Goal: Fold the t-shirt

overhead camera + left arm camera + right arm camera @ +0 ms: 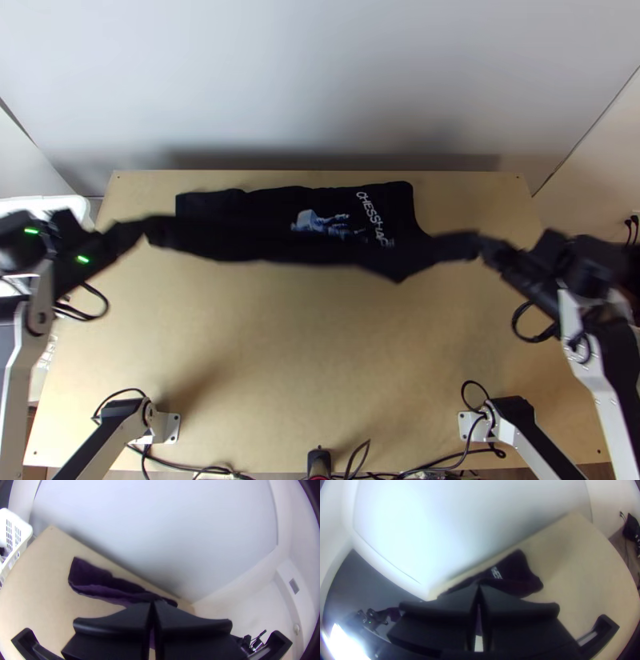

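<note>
The black t-shirt (288, 210) lies along the table's far side with its print up; its near edge is lifted and stretched between both grippers. In the top view my left gripper (148, 230) is shut on the edge's left end, and my right gripper (478, 244) is shut on the right end. The left wrist view shows the left gripper (152, 605) closed, with the shirt (90, 576) beyond it. In the right wrist view the right gripper (479, 588) is closed, and the shirt (516, 568) hangs to the table behind it.
A light wooden table (304, 360) carries cables along its near edge. Behind it stands a pale wall (320, 80). A white basket (20, 536) is beside the table's left side. Two more small arm parts stand near the front corners.
</note>
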You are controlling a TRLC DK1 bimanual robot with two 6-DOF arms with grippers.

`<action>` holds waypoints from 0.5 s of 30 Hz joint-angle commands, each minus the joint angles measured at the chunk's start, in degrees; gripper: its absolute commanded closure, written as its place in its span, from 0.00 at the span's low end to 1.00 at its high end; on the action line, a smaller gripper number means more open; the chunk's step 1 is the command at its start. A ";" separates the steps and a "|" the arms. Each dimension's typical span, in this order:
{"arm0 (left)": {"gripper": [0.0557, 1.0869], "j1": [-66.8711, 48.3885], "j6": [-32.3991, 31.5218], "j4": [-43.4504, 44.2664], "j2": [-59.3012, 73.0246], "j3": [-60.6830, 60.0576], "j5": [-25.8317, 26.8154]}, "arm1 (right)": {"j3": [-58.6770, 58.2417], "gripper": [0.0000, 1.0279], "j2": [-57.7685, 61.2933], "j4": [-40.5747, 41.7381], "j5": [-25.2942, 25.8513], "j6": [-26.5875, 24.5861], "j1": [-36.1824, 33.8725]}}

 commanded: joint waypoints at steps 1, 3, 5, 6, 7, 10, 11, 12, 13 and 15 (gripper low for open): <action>0.97 6.47 -9.66 10.55 0.91 11.70 6.37 | 12.55 0.97 -1.48 11.59 -0.06 2.98 0.44; 0.97 7.44 -13.62 16.52 -1.11 11.79 6.81 | 15.54 0.97 -1.48 14.05 0.12 4.04 0.36; 0.97 7.52 -15.64 21.62 -3.58 12.49 6.72 | 19.49 0.97 -1.74 15.28 0.12 4.74 0.27; 0.97 7.61 -16.25 22.76 -4.54 13.55 6.72 | 21.69 0.97 -1.83 15.28 -0.06 5.44 0.44; 0.97 7.61 -16.87 23.82 -5.33 14.69 6.81 | 24.06 0.97 -1.91 15.19 -0.06 6.15 0.80; 0.97 7.26 -19.07 27.07 -7.97 16.98 6.81 | 29.42 0.97 -2.88 14.22 -0.23 6.41 4.05; 0.97 7.26 -19.94 28.74 -9.11 17.42 6.81 | 31.18 0.97 -3.06 13.17 -0.23 6.41 5.01; 0.97 7.26 -20.56 30.15 -10.17 17.85 6.81 | 33.12 0.97 -3.23 12.47 -0.23 6.59 5.81; 0.97 7.35 -21.00 31.55 -11.05 18.38 6.81 | 34.96 0.97 -3.41 12.29 -0.32 7.38 6.07; 0.97 7.61 -21.44 32.87 -12.63 19.88 6.72 | 39.88 0.97 -3.41 11.50 -1.55 9.66 5.63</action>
